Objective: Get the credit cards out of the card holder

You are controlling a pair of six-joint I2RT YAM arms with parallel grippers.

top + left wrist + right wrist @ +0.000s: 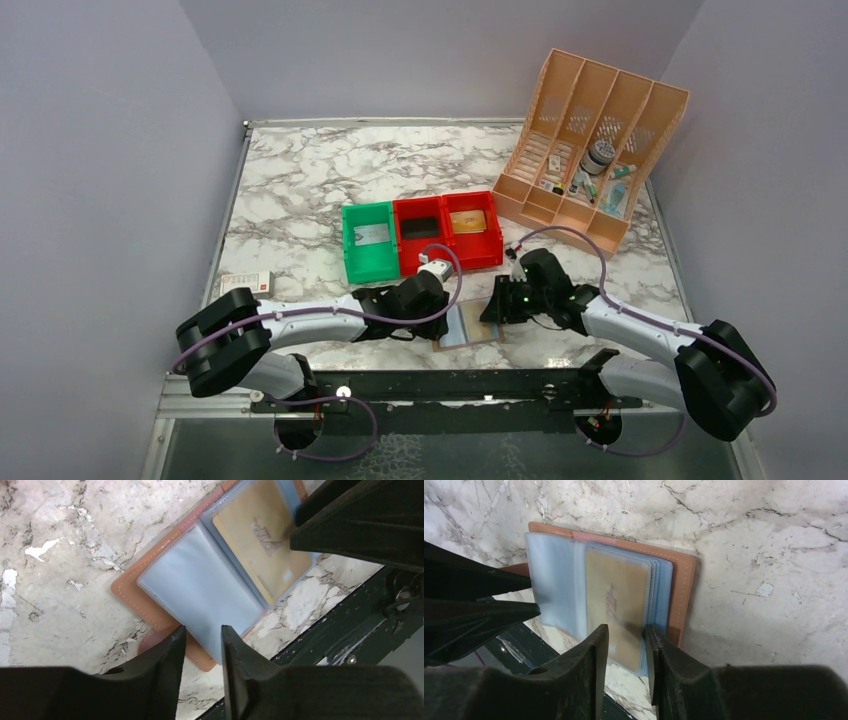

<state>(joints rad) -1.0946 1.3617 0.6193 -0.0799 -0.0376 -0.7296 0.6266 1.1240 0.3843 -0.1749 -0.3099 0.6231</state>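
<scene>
The card holder (470, 327) lies open on the marble near the front edge, between my two grippers. In the left wrist view its brown cover (131, 596) holds an empty pale blue pocket panel (200, 587) and a second panel with a yellow-gold credit card (260, 542) inside. The card also shows in the right wrist view (616, 597). My left gripper (202, 632) is narrowly open over the near corner of the empty panel. My right gripper (626, 632) is narrowly open over the lower edge of the card's pocket. I cannot pick out the dark grey card for sure.
A green bin (370, 240) and two red bins (447, 230) stand just behind the holder, with flat items inside. A peach slotted organizer (590, 140) stands at the back right. A small white box (246, 283) lies at the left. The black mounting rail (450, 385) runs close in front.
</scene>
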